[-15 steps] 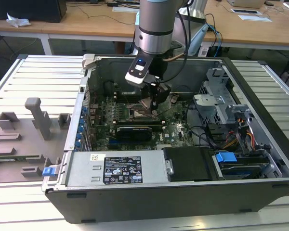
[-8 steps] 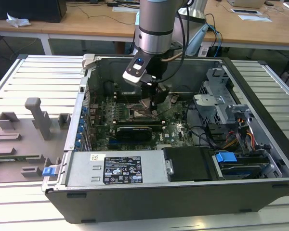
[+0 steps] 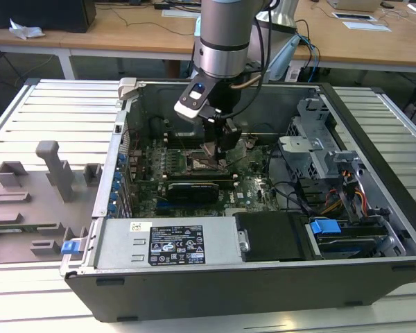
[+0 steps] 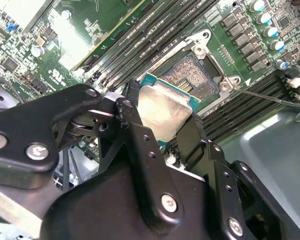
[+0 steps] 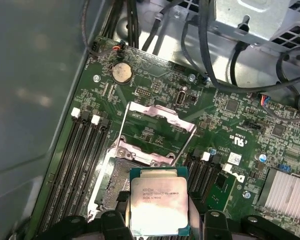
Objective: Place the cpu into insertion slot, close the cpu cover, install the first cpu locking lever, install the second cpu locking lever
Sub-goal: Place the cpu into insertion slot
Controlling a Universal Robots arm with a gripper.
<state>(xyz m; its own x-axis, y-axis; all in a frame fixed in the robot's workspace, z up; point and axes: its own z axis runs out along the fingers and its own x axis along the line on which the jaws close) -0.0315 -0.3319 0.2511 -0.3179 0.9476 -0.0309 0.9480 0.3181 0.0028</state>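
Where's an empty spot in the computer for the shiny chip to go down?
The insertion slot lies bare, between the memory slots and the raised cpu cover; the gripper holds the cpu close to it. Crowded: the cables at the exterior view's right.

I cannot read any words or numbers for sure. In the exterior view, a big label sits on the grey metal box at the front of the computer case. The label is part black and part white, with tiny print and little signs on it. A small white sticker with dark lines sits just beside it. In the first wrist view, the cpu has a few short rows of dark print on its shiny top, too small for me to read. The green board has small white letters and signs on it, and a little white tag sits near them.
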